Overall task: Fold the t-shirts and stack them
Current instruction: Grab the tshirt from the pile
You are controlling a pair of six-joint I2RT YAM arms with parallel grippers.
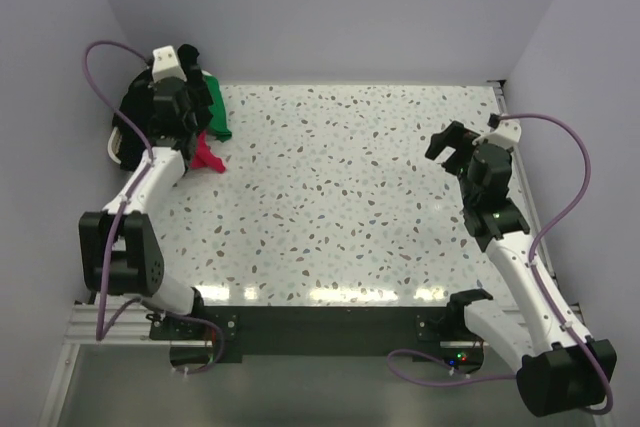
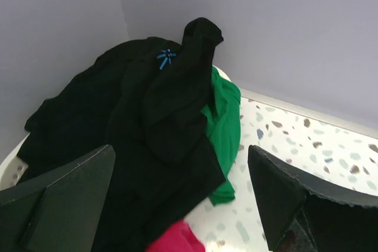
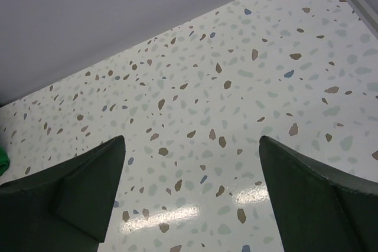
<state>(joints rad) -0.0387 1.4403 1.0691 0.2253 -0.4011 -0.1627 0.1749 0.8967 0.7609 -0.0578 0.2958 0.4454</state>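
Note:
The t-shirts lie in a heap at the table's back left corner. Black ones (image 2: pixel 147 116) are piled on top, a green one (image 2: pixel 225 116) hangs down the right side, and a pink-red one (image 2: pixel 177 241) pokes out at the bottom. From above, the green shirt (image 1: pixel 216 109) and the pink-red shirt (image 1: pixel 208 155) spill onto the table. My left gripper (image 2: pixel 180 157) hovers open just above the heap with nothing between its fingers; the top view shows that gripper (image 1: pixel 186 112) over the pile. My right gripper (image 1: pixel 448 147) is open and empty at the right side.
A white basket (image 1: pixel 112 142) holds the heap, its rim (image 2: pixel 10 166) showing at the left. Walls close in behind and on both sides. Under the right gripper (image 3: pixel 192 143) is bare speckled table (image 3: pixel 195 87). A metal rail (image 1: pixel 520 167) runs along the table's right edge.

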